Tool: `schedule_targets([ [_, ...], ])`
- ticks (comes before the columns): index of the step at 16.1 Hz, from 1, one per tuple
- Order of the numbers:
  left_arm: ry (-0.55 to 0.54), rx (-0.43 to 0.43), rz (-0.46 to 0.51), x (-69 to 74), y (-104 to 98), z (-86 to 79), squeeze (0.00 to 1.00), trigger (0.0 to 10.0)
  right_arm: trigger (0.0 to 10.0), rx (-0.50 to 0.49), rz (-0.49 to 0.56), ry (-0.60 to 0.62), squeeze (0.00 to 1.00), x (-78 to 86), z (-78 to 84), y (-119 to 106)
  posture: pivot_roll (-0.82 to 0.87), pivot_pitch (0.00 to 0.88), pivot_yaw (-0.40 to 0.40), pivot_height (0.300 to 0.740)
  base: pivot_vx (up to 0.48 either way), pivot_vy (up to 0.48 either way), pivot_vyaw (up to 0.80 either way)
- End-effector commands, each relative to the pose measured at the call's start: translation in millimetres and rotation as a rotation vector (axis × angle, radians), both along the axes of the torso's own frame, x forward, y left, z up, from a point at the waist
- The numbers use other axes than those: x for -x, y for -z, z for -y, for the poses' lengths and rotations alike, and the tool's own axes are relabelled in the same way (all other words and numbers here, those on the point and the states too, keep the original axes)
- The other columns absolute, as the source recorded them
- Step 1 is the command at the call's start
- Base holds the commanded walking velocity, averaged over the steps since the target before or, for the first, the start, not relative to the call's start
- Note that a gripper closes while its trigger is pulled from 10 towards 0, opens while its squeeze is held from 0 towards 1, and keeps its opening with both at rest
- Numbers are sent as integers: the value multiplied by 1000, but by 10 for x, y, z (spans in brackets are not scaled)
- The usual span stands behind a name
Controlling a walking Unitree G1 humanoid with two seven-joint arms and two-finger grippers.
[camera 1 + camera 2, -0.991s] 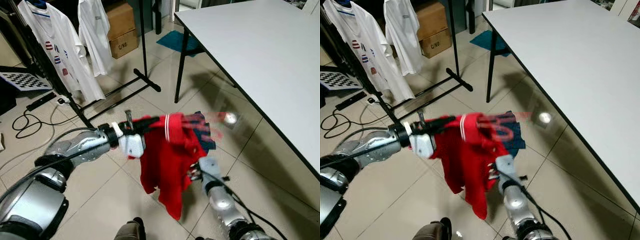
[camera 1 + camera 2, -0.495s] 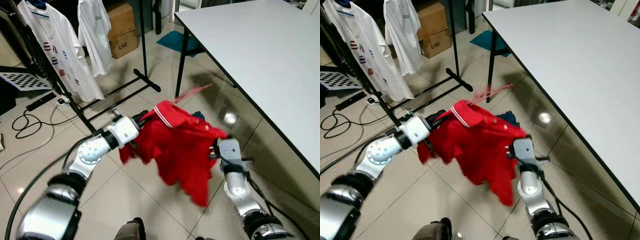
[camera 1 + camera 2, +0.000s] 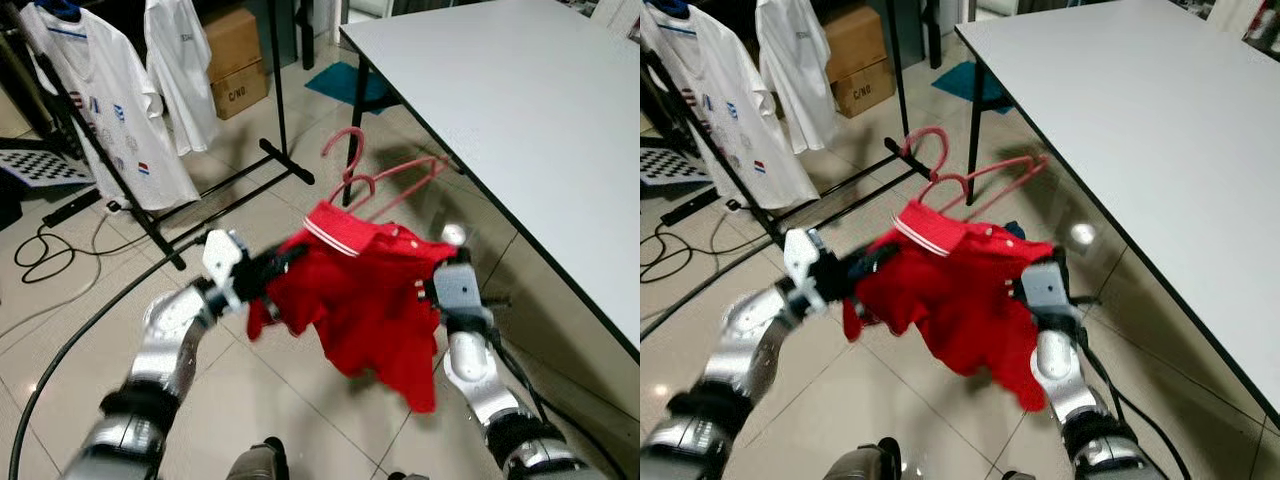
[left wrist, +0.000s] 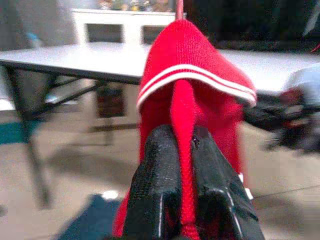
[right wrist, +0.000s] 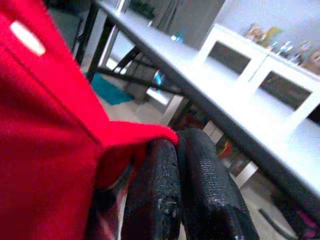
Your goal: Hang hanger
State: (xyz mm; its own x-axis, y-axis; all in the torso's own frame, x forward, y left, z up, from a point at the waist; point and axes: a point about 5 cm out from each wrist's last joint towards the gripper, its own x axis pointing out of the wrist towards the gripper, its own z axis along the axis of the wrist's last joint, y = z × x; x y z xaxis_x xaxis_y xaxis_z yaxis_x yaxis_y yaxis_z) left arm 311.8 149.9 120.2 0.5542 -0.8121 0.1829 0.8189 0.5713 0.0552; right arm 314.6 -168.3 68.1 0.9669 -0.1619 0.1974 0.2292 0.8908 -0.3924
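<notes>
A red polo shirt (image 3: 365, 300) with a white-striped collar hangs spread between my two grippers, low over the tiled floor. A pink hanger (image 3: 385, 185) sticks up out of the collar, its hook (image 3: 342, 140) free in the air. My left gripper (image 3: 290, 258) is shut on the shirt's left side; the left wrist view shows its fingers (image 4: 157, 165) pinching a fold of red cloth (image 4: 197, 95). My right gripper (image 3: 430, 292) is shut on the shirt's right edge, and in the right wrist view its fingers (image 5: 200, 170) clamp the red cloth (image 5: 135, 137).
A black clothes rack (image 3: 277, 90) with two white T-shirts (image 3: 110, 105) stands at the far left. A large white table (image 3: 520, 100) with black legs runs along the right. A cardboard box (image 3: 235, 55), a teal mat (image 3: 345, 82) and a black cable (image 3: 45, 255) lie on the floor.
My right arm has lifted its side of the shirt. The hanger, a blurred streak before, now stands clear above the collar. The camera has shifted slightly.
</notes>
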Motion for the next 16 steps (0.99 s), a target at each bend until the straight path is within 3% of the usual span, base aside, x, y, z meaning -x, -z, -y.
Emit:
schedule_targets([
  [1,58,54,-27,44,-71,-25,0,10000,0,4,51,24,0,-42,41,-98,176,126,30,740,0,0,0],
  [4,143,88,-132,217,-9,-36,0,10000,0,4,122,54,0,-135,90,-279,171,123,24,740,0,0,0],
  [8,93,147,-190,318,-20,-82,0,10000,0,11,236,134,0,-236,278,-567,176,124,18,740,0,0,0],
  [10,84,171,-212,347,-27,-73,0,10000,0,18,274,144,0,-253,292,-648,177,124,17,740,0,0,0],
  [14,63,234,-318,487,44,-49,0,10000,0,0,364,194,0,-297,403,-878,178,123,14,740,0,0,0],
  [16,103,260,-386,599,61,-33,0,10000,0,-6,396,219,0,-303,476,-962,177,123,15,740,0,0,0],
])
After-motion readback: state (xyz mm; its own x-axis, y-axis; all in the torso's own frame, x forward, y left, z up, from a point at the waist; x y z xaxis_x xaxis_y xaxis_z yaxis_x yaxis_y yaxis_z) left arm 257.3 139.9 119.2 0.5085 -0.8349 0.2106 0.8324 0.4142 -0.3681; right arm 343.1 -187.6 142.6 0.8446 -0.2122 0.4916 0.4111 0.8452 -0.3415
